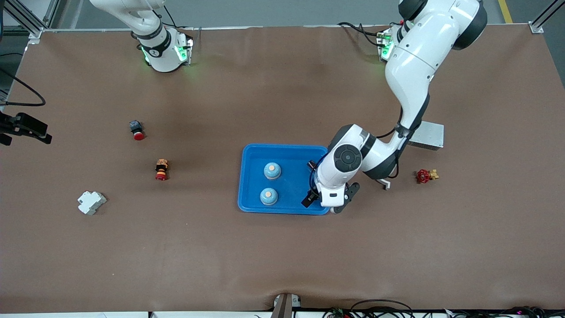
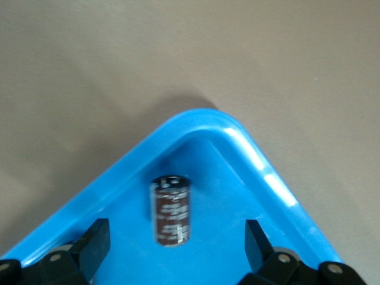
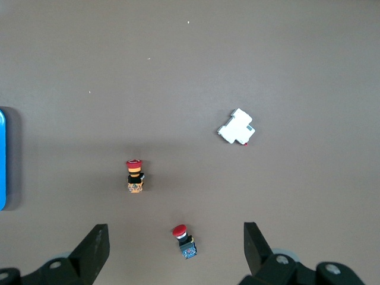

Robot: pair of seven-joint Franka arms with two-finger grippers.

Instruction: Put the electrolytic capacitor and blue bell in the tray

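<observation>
Left wrist view shows the capacitor (image 2: 171, 210) lying on its side in a corner of the tray (image 2: 202, 122), between the spread fingers of the left gripper (image 2: 177, 243) and apart from both, its long axis running along the gap, not across it. Jaws open, nothing held. Two blue bells (image 1: 272, 170) (image 1: 268, 195) also sit in the tray, toward the right arm's end. The right gripper (image 3: 176, 244) waits open over two red push buttons (image 3: 184, 240) (image 3: 135, 176).
</observation>
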